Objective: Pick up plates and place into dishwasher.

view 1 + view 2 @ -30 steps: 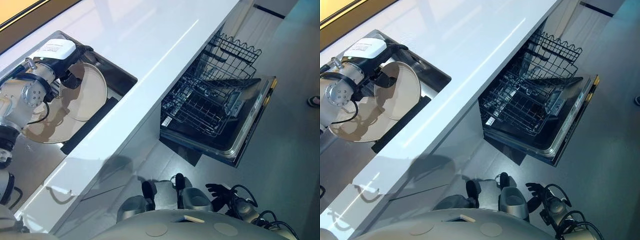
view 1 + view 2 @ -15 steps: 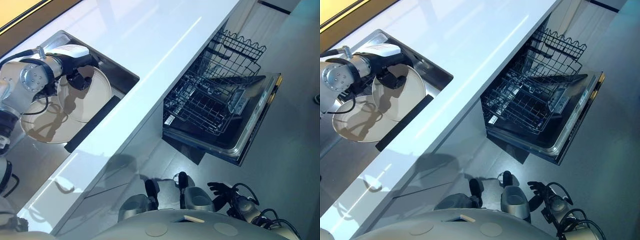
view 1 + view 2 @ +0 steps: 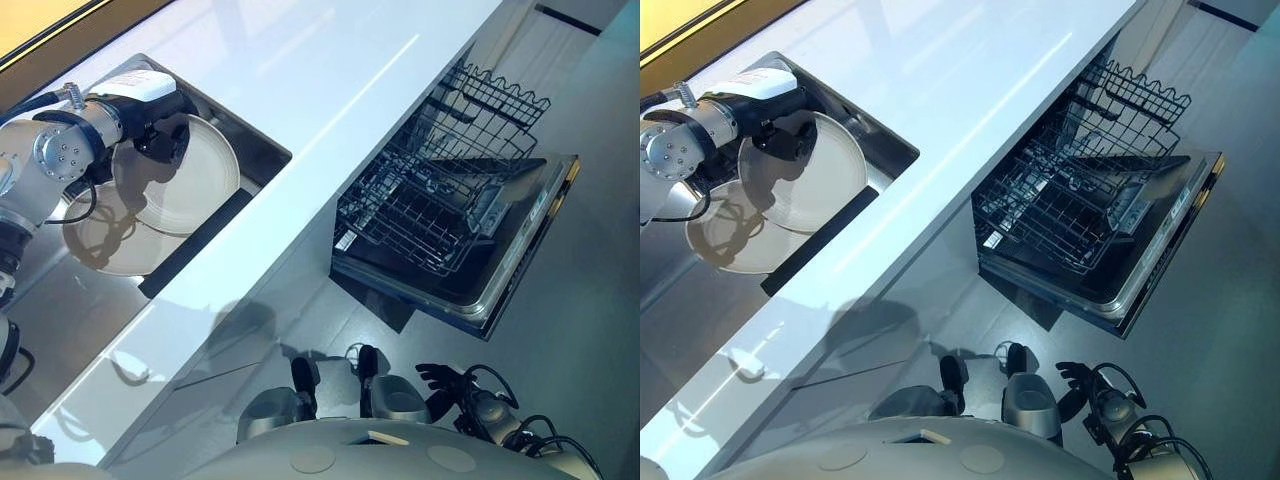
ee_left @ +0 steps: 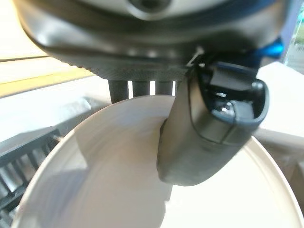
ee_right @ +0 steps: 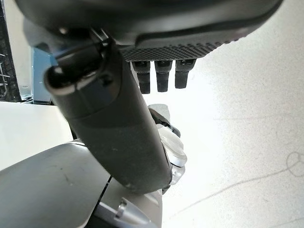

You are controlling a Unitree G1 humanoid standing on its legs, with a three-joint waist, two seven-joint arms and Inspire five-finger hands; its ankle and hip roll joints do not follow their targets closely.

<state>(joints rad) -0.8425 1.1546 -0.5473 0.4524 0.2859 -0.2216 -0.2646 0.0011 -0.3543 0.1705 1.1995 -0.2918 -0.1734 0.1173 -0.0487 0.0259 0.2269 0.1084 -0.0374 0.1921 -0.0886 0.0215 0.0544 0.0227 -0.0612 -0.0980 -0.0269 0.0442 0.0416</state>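
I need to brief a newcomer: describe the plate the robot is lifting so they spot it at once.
Find the sink set into the long white counter. Two pale round plates show there; the one meant is the upper plate, tilted up on edge and pinched at its rim by the left robot hand, unlike the flat plate lying beneath it.

I see a long white countertop running across my view, glossy and bright. A steel sink is set into it on my left, with a dark strip along its near edge. A yellow band lies beyond the counter's far edge. Below the counter, white cabinet fronts drop to a grey floor.
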